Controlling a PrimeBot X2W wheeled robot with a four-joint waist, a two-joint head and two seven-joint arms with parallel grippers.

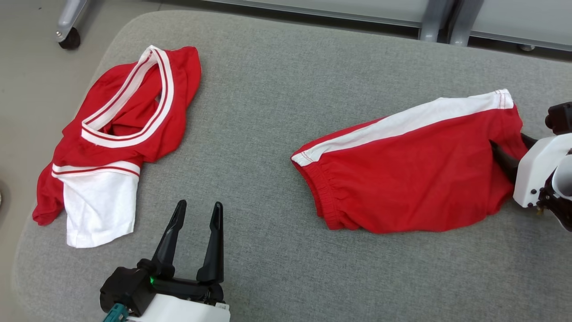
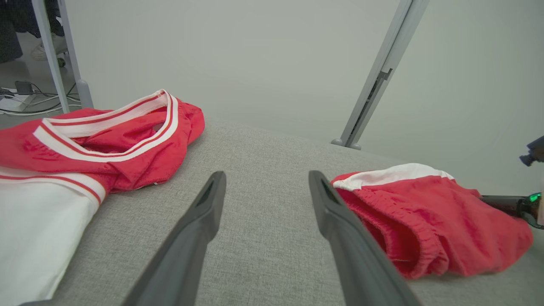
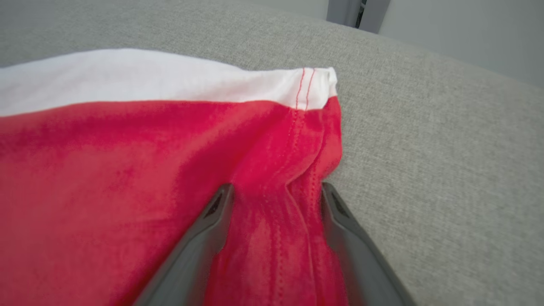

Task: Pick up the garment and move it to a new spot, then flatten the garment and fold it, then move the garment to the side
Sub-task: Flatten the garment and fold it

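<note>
Grey upholstered surface [image 1: 277, 112] before metal frame legs [image 1: 433, 20]: red shorts [image 1: 411, 179] at right, hem between the right gripper [image 3: 276, 191]'s wide-spread fingers; left gripper [image 1: 199, 210], spread and empty, near the shirt [image 1: 120, 134] at left.

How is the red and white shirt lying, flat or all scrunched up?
Scrunched up. The red and white shirt lies bunched on the grey fabric cushion, striped collar gaping, folds overlapping.

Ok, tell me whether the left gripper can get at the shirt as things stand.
Probably yes: the left gripper stands open near the shirt, with only bare cushion between them.
</note>
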